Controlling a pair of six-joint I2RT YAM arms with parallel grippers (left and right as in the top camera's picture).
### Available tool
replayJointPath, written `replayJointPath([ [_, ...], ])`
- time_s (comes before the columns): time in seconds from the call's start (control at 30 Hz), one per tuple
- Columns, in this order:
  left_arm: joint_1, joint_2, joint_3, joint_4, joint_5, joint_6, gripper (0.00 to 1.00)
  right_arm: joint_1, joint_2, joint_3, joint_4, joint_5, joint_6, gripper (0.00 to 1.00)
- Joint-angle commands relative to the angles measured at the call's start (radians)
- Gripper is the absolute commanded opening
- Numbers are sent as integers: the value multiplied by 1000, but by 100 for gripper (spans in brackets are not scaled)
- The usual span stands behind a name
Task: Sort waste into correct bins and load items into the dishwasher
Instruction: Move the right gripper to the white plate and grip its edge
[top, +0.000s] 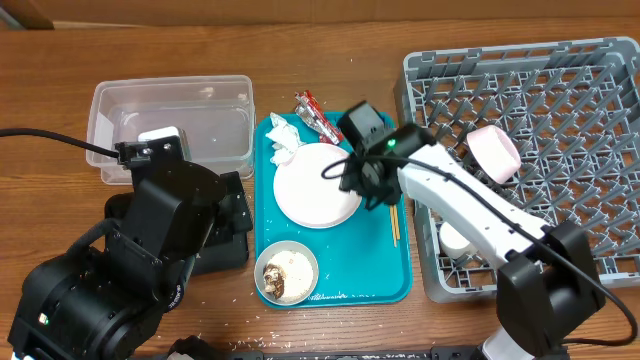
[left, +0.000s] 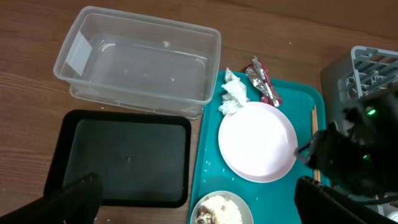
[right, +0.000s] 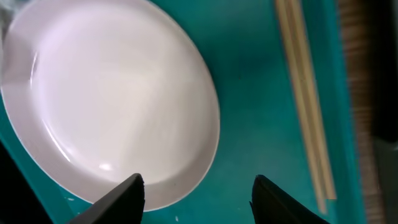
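The left wrist view shows nearly all of the shallow black rectangular tray (left: 124, 155), which the left arm (top: 150, 240) mostly covers from overhead. Thin wooden chopsticks (right: 305, 106), half hidden under the right arm (top: 470, 210) overhead, show blurred in the right wrist view. The right gripper (right: 198, 186) hangs empty, fingers apart, over the rim of the pale pink-white round plate (right: 112, 93) on the teal plastic tray (right: 255, 93) mid-table. The left gripper (left: 199, 186) is spread wide, empty.

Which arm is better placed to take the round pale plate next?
Right: the right gripper, open, hovers at the pale round plate, while the left gripper hangs near the shallow black tray.
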Motion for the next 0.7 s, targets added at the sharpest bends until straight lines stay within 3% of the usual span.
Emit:
replayJointPath([
  [0.0, -4, 3, 2, 2, -20, -9, 100, -1, -2, -89, 94, -145, 66, 54],
  [0.13, -4, 3, 2, 2, -20, -9, 100, -1, -2, -187, 179, -88, 210, 39],
  [0.37, -4, 3, 2, 2, -20, -9, 100, -3, -2, -264, 272, -84, 275, 37],
  [0.47, -4, 3, 2, 2, -20, -9, 100, -3, -2, -277, 300, -56, 279, 25],
  [0.67, -4, 3, 2, 2, -20, -9, 100, -3, -2, -277, 280, -24, 301, 16],
])
